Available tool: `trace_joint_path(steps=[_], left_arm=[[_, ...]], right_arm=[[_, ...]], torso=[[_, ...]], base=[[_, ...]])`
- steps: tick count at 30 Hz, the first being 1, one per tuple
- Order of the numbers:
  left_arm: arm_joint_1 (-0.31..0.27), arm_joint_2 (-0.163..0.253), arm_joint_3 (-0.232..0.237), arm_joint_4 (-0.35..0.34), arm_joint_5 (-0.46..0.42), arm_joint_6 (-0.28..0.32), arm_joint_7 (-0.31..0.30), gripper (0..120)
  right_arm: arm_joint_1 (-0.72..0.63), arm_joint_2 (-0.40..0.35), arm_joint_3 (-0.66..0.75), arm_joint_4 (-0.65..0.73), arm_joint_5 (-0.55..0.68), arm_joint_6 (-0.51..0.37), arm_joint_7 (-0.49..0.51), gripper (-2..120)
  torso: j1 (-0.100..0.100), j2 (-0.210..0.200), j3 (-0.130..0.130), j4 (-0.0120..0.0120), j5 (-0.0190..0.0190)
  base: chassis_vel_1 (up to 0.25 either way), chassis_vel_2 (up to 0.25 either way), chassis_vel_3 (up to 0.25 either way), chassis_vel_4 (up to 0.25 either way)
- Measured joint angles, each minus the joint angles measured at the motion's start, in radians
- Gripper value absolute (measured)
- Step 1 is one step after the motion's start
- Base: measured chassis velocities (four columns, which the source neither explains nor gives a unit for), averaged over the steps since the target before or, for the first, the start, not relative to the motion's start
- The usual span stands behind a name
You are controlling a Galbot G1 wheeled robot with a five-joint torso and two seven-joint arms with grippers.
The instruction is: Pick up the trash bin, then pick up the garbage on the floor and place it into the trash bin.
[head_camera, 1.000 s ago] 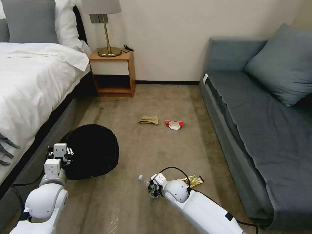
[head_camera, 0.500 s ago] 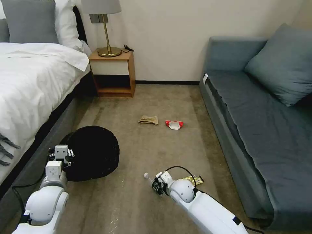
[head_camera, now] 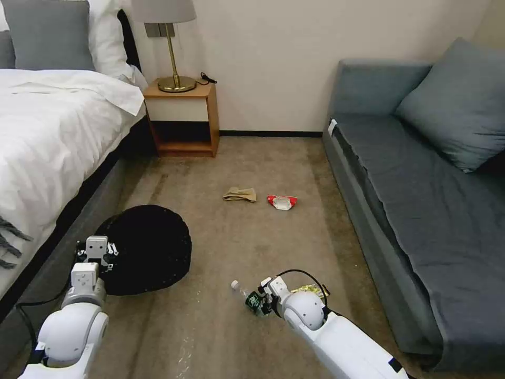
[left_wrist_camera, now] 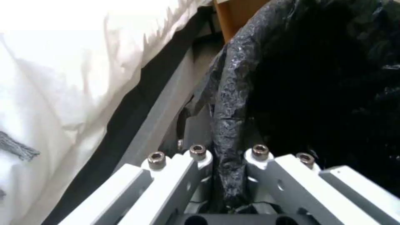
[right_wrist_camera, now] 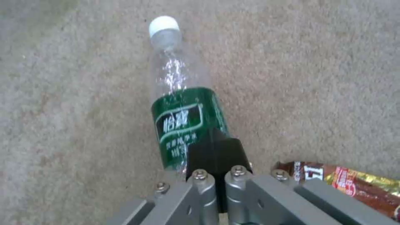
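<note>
While the left claw [head_camera: 97, 251] is pinching the lined rim of the trash bin [head_camera: 147, 247] beside the bed [head_camera: 47, 137], its fingers closed on a fold of the crinkled black liner [left_wrist_camera: 229, 125], the right claw [head_camera: 261, 301] is shut and empty low over the carpet [head_camera: 252, 242], by the bottle. From the right wrist view, the fingers are drawn fully together with nothing between them, the bottle lying just beyond; its long axis is running straight out from the claw, white cap [right_wrist_camera: 164, 25] at the far end. From the head view, that cap is pointing left and slightly away, toward the bin. Key relation: the bin is sitting well apart to the left of the bottle, open carpet between them, mouth tilted toward the room, so the bottle looks to need carrying leftward, cap first, to reach the opening. The yellow-brown snack wrapper [right_wrist_camera: 354, 184] is lying just beside the right claw, on the sofa [head_camera: 421, 184] side; the right arm is plainly the nearer one for it. Crumpled brown paper [head_camera: 240, 194] and the red-and-white wrapper [head_camera: 282, 202] are lying near each other farther out, toward the nightstand [head_camera: 181, 118], both untouched. Judgement: bin in hand, no piece grasped yet, four pieces left on the floor.
</note>
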Motion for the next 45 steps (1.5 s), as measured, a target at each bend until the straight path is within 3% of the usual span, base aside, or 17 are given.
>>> trace_joint_path(steps=[10, 14, 24, 27, 37, 42, 45], left_arm=[[0.002, 0.006, -0.01, 0.01, -0.002, -0.001, 0.001, 3], [0.003, 0.011, -0.01, 0.01, -0.002, -0.001, 0.001, 3], [0.006, 0.01, -0.006, -0.002, 0.004, 0.003, 0.002, 3], [0.009, 0.008, -0.003, -0.003, 0.011, 0.003, 0.003, 3], [0.008, 0.0, 0.006, -0.006, 0.024, 0.003, 0.008, 3], [0.008, 0.002, 0.014, -0.005, 0.032, 0.004, 0.013, 3], [0.002, 0.003, 0.021, -0.005, 0.037, 0.006, 0.017, 3]], right_arm=[[0.012, -0.012, -0.015, 0.025, 0.015, 0.0, 0.0, 3], [0.025, -0.005, -0.031, 0.01, 0.013, 0.0, -0.001, 22], [0.043, 0.012, -0.05, -0.029, -0.005, 0.0, -0.005, 51], [0.045, 0.021, -0.056, -0.046, -0.017, 0.0, -0.009, 68], [0.058, 0.049, -0.071, -0.105, -0.061, 0.004, -0.022, 99], [0.058, 0.056, -0.071, -0.125, -0.088, 0.016, -0.036, 96], [0.057, 0.064, -0.063, -0.152, -0.111, 0.022, -0.061, 83]], torso=[[0.0, 0.0, 0.0, 0.0, -0.0001], [0.0, 0.0, 0.0, 0.0, -0.0001], [0.0, 0.0, 0.0, 0.0, -0.0001], [0.0, 0.0, 0.0, 0.0, -0.0001], [0.0, 0.0, 0.0, 0.0, -0.0001], [0.0, 0.0, 0.0, 0.0, -0.0001], [0.0, 0.0, 0.0, 0.0, -0.0001]], base=[[0.0, 0.0, 0.0, 0.0], [0.0, 0.0, 0.0, 0.0], [0.0, 0.0, 0.0, 0.0], [0.0, 0.0, 0.0, 0.0], [0.0, 0.0, 0.0, 0.0], [0.0, 0.0, 0.0, 0.0], [0.0, 0.0, 0.0, 0.0]])
